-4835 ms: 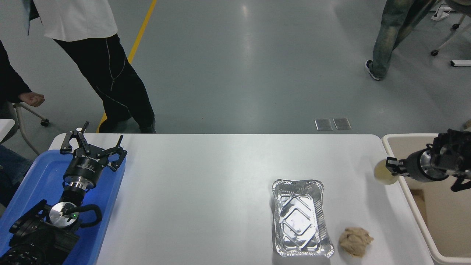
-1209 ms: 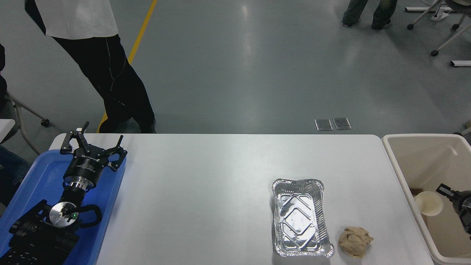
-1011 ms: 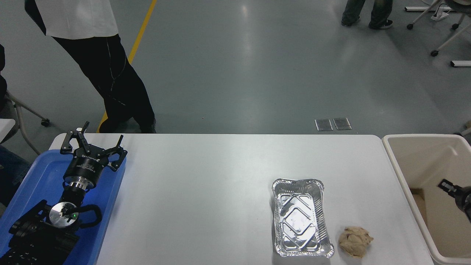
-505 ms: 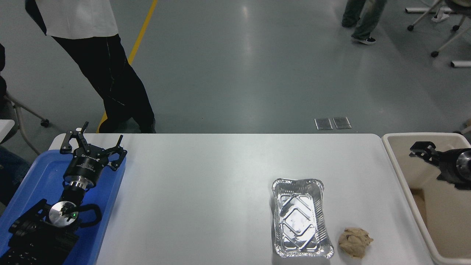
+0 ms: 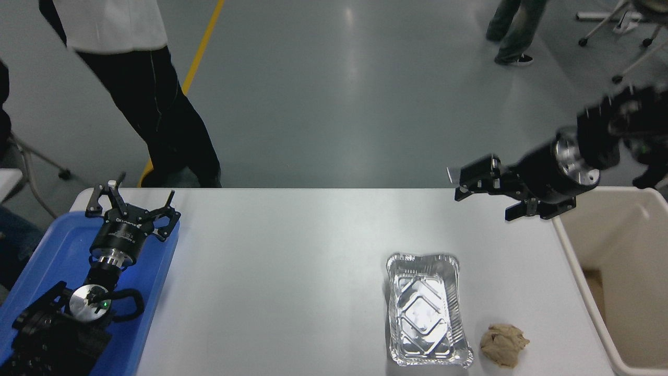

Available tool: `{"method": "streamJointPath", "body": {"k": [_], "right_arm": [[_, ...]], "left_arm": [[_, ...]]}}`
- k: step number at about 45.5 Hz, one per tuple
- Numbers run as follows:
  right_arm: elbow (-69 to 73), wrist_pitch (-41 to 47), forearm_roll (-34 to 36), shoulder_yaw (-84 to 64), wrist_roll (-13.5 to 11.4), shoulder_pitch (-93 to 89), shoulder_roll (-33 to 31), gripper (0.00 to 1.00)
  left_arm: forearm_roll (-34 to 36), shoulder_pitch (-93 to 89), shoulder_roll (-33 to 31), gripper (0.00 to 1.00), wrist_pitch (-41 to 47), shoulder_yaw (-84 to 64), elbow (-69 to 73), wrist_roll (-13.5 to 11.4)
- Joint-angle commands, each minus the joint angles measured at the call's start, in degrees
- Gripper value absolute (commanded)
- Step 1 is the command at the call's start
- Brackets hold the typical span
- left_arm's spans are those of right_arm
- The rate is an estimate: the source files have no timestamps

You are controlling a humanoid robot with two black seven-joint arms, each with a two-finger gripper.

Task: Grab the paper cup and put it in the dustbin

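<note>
Head view: right arm comes in from the right edge, raised over the bench's far right corner, pointing left. Right tool [image 5: 488, 196] is open, fingers spread, nothing between them. It hangs just left of the dustbin [image 5: 566, 235], above bare bench top.

Paper cup: not visible anywhere in this view; the bench shows none, and the visible part of the dustbin interior shows only beige walls and a darker patch low down. Cannot tell where the cup lies.

Dustbin is cream-beige, sits against the bench's right end, cut off by the right and bottom edges of the view.

White bench [image 5: 292, 250] carries a silver foil tray [image 5: 427, 308] at near right, upright, nothing inside. A crumpled tan paper wad [image 5: 503, 343] lies just right of the tray's near corner, apart from it.

Left arm parked at lower left over a blue plastic tray [image 5: 42, 256]; left tool [image 5: 133, 201] is open, fingers splayed, holding nothing.

A person in dark trousers [image 5: 156, 104] stands beyond the bench's far left. Another person's legs [image 5: 514, 26] at top right.
</note>
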Motion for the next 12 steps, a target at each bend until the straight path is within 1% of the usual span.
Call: {"method": "streamJointPath", "body": {"k": [1,7,12], "right_arm": [[5.14,7.50,0.27,-0.78,-0.38,10.34,6.24,1.00],[5.14,7.50,0.27,-0.96,-1.61,10.34,6.86,1.00],[5.14,7.50,0.18,-1.31,-1.96,10.34,6.95,1.00]], "left_arm": [[-0.01,0.05,0.01,0.99,0.00,0.00,0.01,0.00],[-0.01,0.05,0.01,0.99,0.00,0.00,0.01,0.00],[-0.01,0.05,0.01,0.99,0.00,0.00,0.01,0.00]]}}
